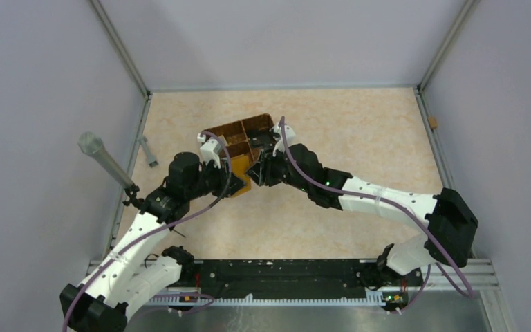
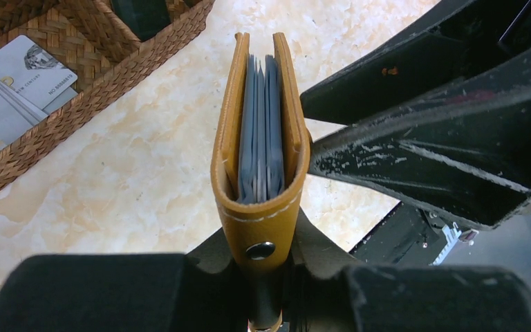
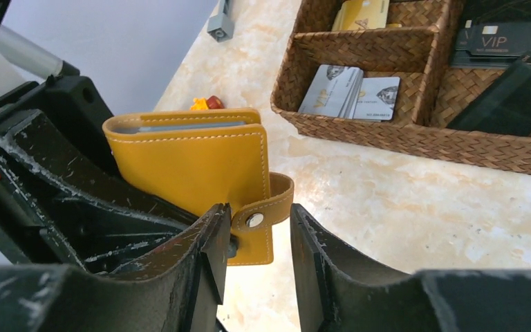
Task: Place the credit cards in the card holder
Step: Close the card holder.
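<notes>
**Top view.** The card holder (image 1: 239,181) hangs above the marbled beige worktop (image 1: 359,138), just in front of the woven basket (image 1: 245,133). It sits between the left claw (image 1: 227,178) and the right claw (image 1: 256,170). Grey walls (image 1: 41,104) close in the worktop on three sides.

**Left wrist view.** The card holder (image 2: 229,138) stands on edge, its long axis running straight away from the lens and its open edge facing the lens. Grey plastic sleeves (image 2: 259,131) sit edge-on between the covers. The left claw (image 2: 263,297) is clamped on the near, studded end.

**Right wrist view.** The broad face of the card holder (image 3: 193,166) is turned to the lens, long axis roughly level, sleeve edges uppermost. Its strap (image 3: 271,207) lies between the partly parted fingers of the right claw (image 3: 259,266); whether they pinch it cannot be told. A toy block (image 3: 205,104) lies behind on the worktop. The basket (image 3: 359,128) holds cards (image 3: 349,90).
</notes>
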Controlling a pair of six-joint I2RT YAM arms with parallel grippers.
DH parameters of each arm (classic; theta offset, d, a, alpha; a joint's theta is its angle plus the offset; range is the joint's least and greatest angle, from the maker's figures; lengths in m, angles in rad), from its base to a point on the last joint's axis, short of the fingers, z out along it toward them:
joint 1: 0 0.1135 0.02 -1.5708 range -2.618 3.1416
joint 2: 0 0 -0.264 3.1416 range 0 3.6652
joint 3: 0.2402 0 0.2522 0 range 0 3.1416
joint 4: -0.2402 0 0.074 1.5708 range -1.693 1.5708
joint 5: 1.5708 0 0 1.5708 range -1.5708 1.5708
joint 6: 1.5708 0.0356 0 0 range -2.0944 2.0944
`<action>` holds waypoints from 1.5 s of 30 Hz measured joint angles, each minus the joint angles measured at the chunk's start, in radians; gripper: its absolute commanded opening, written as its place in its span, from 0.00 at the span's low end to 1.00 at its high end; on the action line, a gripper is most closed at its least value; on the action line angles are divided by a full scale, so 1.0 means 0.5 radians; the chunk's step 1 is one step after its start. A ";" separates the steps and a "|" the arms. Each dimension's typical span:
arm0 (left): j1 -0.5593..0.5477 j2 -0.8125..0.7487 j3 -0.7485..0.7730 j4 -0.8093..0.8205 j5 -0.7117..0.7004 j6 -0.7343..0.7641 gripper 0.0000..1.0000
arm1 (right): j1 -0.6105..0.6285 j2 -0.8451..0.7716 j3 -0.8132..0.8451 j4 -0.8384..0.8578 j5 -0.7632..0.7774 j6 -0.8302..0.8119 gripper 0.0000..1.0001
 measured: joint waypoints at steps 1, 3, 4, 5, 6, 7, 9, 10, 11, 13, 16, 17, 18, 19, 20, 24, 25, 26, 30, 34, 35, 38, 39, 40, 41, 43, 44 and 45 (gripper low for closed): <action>0.000 0.000 0.000 0.000 -0.002 0.005 0.00 | 0.001 0.008 0.012 -0.011 0.021 0.003 0.36; 0.000 0.000 0.000 -0.001 -0.004 0.007 0.00 | 0.001 0.012 0.024 -0.029 0.042 0.007 0.35; 0.000 0.000 0.000 -0.001 -0.004 0.011 0.00 | 0.001 0.013 0.025 -0.034 0.047 0.008 0.35; 0.000 0.001 0.000 -0.001 -0.003 0.011 0.00 | 0.001 0.013 0.026 -0.036 0.051 0.008 0.34; 0.000 0.001 0.000 -0.002 -0.003 0.011 0.00 | 0.002 0.014 0.027 -0.037 0.052 0.011 0.35; 0.000 0.002 0.000 -0.002 -0.003 0.012 0.00 | 0.002 0.015 0.027 -0.037 0.052 0.013 0.35; 0.000 0.006 0.000 -0.001 -0.004 0.012 0.00 | 0.004 0.026 0.040 -0.048 0.051 0.014 0.35; 0.000 0.010 0.000 -0.002 -0.004 0.012 0.00 | 0.006 0.035 0.051 -0.053 0.051 0.015 0.35; 0.000 0.014 0.000 -0.004 -0.003 0.012 0.00 | 0.009 0.043 0.055 -0.050 0.050 0.016 0.35; 0.000 0.014 0.000 -0.005 -0.004 0.012 0.00 | 0.014 0.055 0.065 -0.065 0.045 0.017 0.32; 0.000 0.014 0.000 -0.008 -0.005 0.012 0.00 | 0.019 0.062 0.065 -0.072 0.039 0.020 0.23; 0.000 0.014 0.000 -0.009 -0.005 0.012 0.00 | 0.021 0.066 0.065 -0.076 0.040 0.021 0.20; 0.000 0.014 0.000 -0.012 -0.005 0.012 0.00 | 0.023 0.068 0.065 -0.081 0.039 0.021 0.17; 0.000 0.014 0.000 -0.013 -0.008 0.012 0.00 | 0.025 0.069 0.065 -0.089 0.040 0.023 0.14; 0.000 0.014 0.000 -0.013 -0.011 0.013 0.00 | 0.026 0.069 0.065 -0.093 0.041 0.026 0.11; 0.000 0.014 0.000 -0.013 -0.030 0.013 0.00 | 0.026 0.068 0.065 -0.095 0.058 0.030 0.06; 0.000 0.014 0.000 -0.013 -0.034 0.013 0.00 | 0.026 0.067 0.065 -0.095 0.060 0.029 0.05; 0.000 0.014 0.000 -0.014 -0.036 0.013 0.00 | 0.026 0.066 0.064 -0.095 0.061 0.029 0.03; 0.000 0.014 0.000 -0.014 -0.051 0.013 0.00 | 0.026 0.059 0.060 -0.082 0.057 0.018 0.00; 0.000 0.026 0.001 -0.014 -0.055 0.013 0.00 | 0.026 0.040 0.045 -0.040 0.012 0.010 0.00; 0.000 0.029 0.001 -0.014 -0.054 0.013 0.00 | 0.026 0.040 0.045 -0.027 -0.005 0.004 0.00; 0.000 0.037 0.001 -0.014 -0.047 0.013 0.00 | 0.026 0.041 0.045 -0.018 -0.056 -0.014 0.00; 0.000 0.037 0.001 -0.014 -0.045 0.013 0.00 | 0.026 0.043 0.046 -0.018 -0.069 -0.019 0.00; 0.000 0.038 0.001 -0.014 -0.045 0.013 0.00 | 0.027 0.047 0.047 -0.019 -0.076 -0.022 0.00; 0.000 0.038 0.001 -0.014 -0.045 0.014 0.00 | 0.026 0.051 0.049 -0.019 -0.078 -0.024 0.00; 0.000 0.038 0.001 -0.014 -0.046 0.014 0.00 | 0.026 0.061 0.053 -0.027 -0.076 -0.027 0.00; 0.000 0.038 0.001 -0.014 -0.047 0.014 0.00 | 0.026 0.068 0.058 -0.034 -0.076 -0.032 0.00; 0.000 0.038 0.001 -0.014 -0.047 0.014 0.00 | 0.027 0.076 0.069 -0.049 -0.075 -0.035 0.00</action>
